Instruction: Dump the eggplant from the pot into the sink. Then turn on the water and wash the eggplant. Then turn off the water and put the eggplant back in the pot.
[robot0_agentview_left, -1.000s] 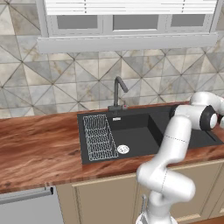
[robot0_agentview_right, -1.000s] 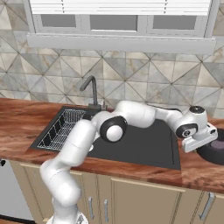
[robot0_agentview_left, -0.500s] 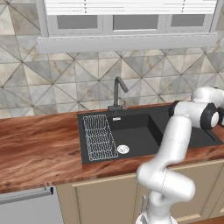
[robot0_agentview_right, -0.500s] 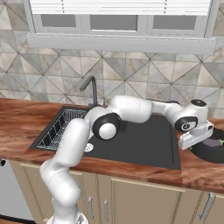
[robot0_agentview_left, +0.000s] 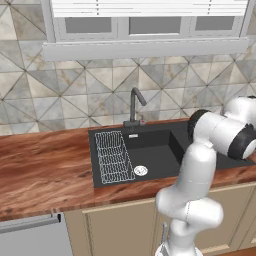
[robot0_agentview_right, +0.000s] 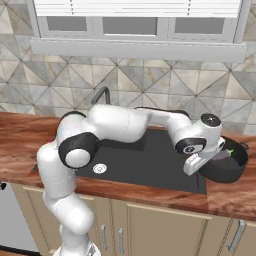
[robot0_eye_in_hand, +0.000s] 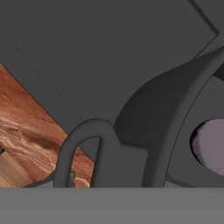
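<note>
The pot (robot0_agentview_right: 227, 162), round and dark charcoal, is held up off the wooden counter (robot0_agentview_right: 20, 145) by the gripper, at the right edge of the matte black sink (robot0_agentview_right: 145, 165); its near left side overlaps the sink's right edge; a small loop handle sticks out at its far right rim; inside it, near the top, a small green tip marks the eggplant (robot0_agentview_right: 230, 152), whose dark body barely stands out from the pot's interior; in the hand view the pot's wall (robot0_eye_in_hand: 157, 127) curves up the right half, with a loop handle in front of it, and a pale purple rounded shape, the eggplant (robot0_eye_in_hand: 209, 143), lies inside at the right edge; wood grain of the counter (robot0_eye_in_hand: 26, 135) shows at the left.

The end effector (robot0_agentview_right: 196, 165) is at the pot's left rim, in the right base view, its white body pressed close against the dark wall; its fingers are clamped on the rim.

In the left base view the sink (robot0_agentview_left: 150, 150) shows its basin, a white wire rack (robot0_agentview_left: 113, 157) on the left part, a white round drain (robot0_agentview_left: 140, 170) beside the rack, and a dark angular faucet (robot0_agentview_left: 135, 107) behind.
</note>
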